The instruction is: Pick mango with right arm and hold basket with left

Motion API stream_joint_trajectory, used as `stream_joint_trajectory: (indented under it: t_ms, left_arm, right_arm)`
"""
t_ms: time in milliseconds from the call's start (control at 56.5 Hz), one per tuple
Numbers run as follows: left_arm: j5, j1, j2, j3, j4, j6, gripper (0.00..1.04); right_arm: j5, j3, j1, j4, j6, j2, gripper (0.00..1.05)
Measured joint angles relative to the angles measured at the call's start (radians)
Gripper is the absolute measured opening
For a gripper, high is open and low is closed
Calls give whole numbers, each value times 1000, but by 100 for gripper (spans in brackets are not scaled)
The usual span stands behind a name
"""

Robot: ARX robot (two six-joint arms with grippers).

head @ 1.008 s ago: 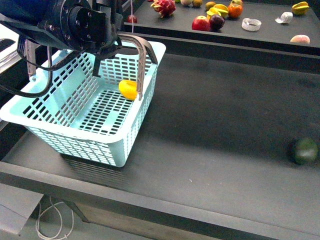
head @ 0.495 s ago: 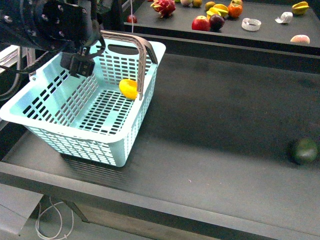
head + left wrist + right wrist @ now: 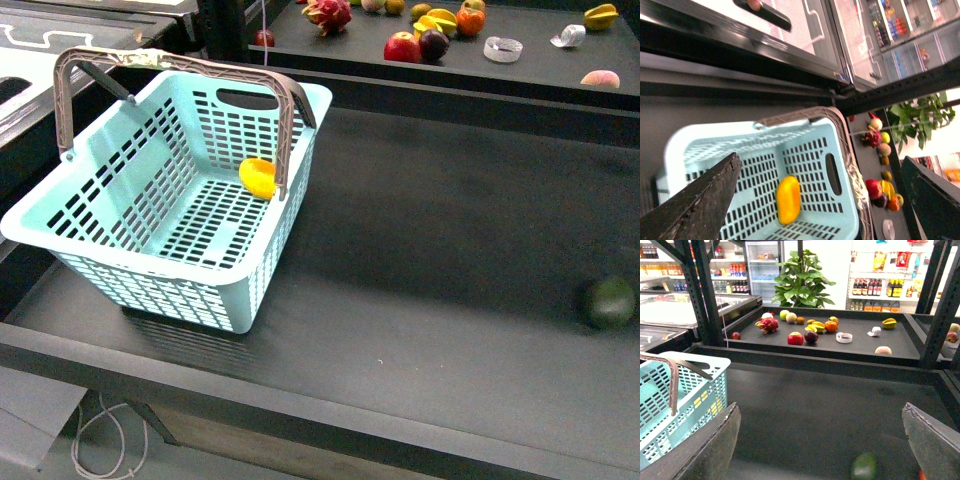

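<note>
Mango (image 3: 257, 178) lies inside basket (image 3: 120, 270) — both pincers (image 3: 820, 200) (image 3: 822, 450) spread wide, holding nothing.

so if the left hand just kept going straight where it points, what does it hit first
Probably the mango lying in the basket: the open left hand frames it in the left wrist view. Depth is unclear, so the basket floor may come first.
</note>
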Motion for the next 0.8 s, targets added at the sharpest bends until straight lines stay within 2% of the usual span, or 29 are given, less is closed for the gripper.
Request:
stream_joint_trajectory:
  t_ms: [283,478,531,584,637,690,743,796]
  left_arm:
    - [-36,131,-322,-253,-109,-24,97]
    - [-28,141,-325,-262,-108,-26,97]
    - [188,181,-288,-307,61,104,89]
    - [454,205,-281,-378,272,385,78]
    - [616,201,-326,-409,358,598,68]
    - [677,187,-391,-422,365,816,57]
    - [671,177,-449,-448,341,984,44]
    - [657,166,-496,-475,307,1057,32]
  right_arm:
    - [0,0,0,0,0,0,96]
    - [0,0,0,0,0,0,96]
    - [0,0,0,0,0,0,96]
    - [1,0,0,0,0,0,96]
    - [0,0,0,0,0,1,96]
    - [-2,0,0,-1,0,2,96]
    - [-1,0,1,-1,0,0,96]
    - [0,0,1,-1,0,0,96]
